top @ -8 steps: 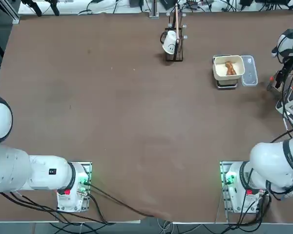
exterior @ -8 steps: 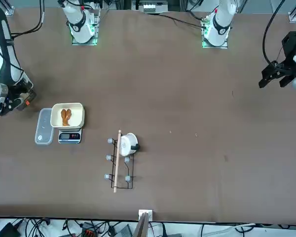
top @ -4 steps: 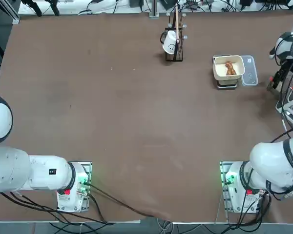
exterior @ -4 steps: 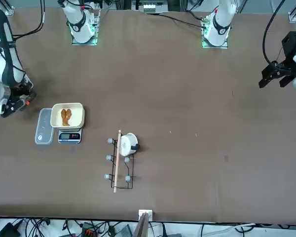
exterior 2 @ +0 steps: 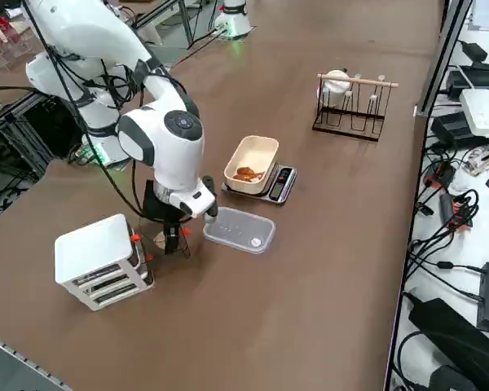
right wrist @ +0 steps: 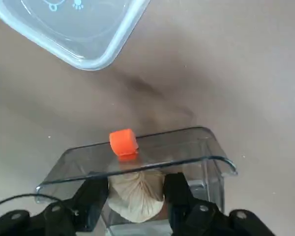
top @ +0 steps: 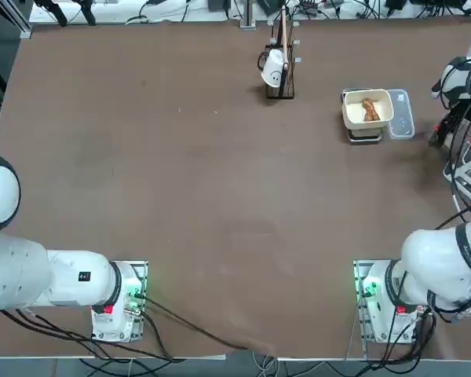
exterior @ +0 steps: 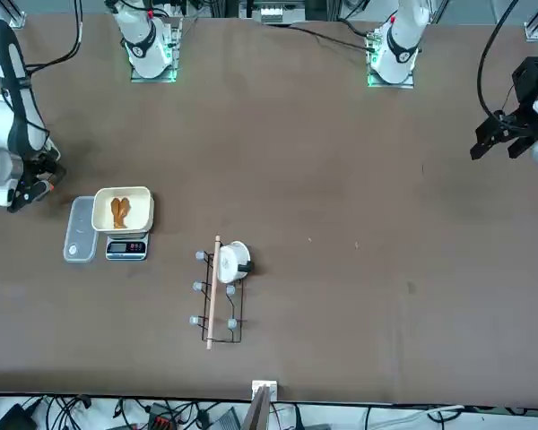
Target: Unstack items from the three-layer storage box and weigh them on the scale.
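I saw a clear glossy plastic drawer (right wrist: 152, 162) with a matt orange knob (right wrist: 123, 142), a translucent plastic lid (right wrist: 76, 27), and the matt brown tabletop (right wrist: 236, 73).

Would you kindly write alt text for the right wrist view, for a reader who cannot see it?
The right gripper reaches into a pulled-out clear drawer with an orange knob, its two black fingers standing either side of a pale, pleated bun-shaped item. Beyond the drawer, a translucent lid lies on the brown table.
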Tool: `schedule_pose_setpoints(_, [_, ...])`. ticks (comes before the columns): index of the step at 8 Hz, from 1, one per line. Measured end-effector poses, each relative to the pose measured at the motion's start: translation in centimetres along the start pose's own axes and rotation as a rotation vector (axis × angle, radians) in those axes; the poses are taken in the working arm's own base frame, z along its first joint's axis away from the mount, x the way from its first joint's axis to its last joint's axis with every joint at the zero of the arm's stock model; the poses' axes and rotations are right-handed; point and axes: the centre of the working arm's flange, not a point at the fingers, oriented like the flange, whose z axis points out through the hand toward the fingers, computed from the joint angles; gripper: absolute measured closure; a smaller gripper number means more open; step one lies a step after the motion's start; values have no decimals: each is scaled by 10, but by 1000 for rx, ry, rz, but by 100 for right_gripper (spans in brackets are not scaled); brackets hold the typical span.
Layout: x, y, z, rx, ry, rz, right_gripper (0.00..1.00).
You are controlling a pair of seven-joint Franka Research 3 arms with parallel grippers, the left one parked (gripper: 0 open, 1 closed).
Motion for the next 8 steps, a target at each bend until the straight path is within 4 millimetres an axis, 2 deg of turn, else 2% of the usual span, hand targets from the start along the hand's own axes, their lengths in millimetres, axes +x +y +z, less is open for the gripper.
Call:
schedule_pose_setpoints(2, [-2,2,-4,-7,5,5,49])
schedule_pose_setpoints(4, [-3,2,-7,-4,-1,7,56])
schedule_pose_setpoints(5, [-5,2,-15,-2,-7,10,56])
schedule_pose_setpoints(8, [-6,0,-60,33,9,49,56])
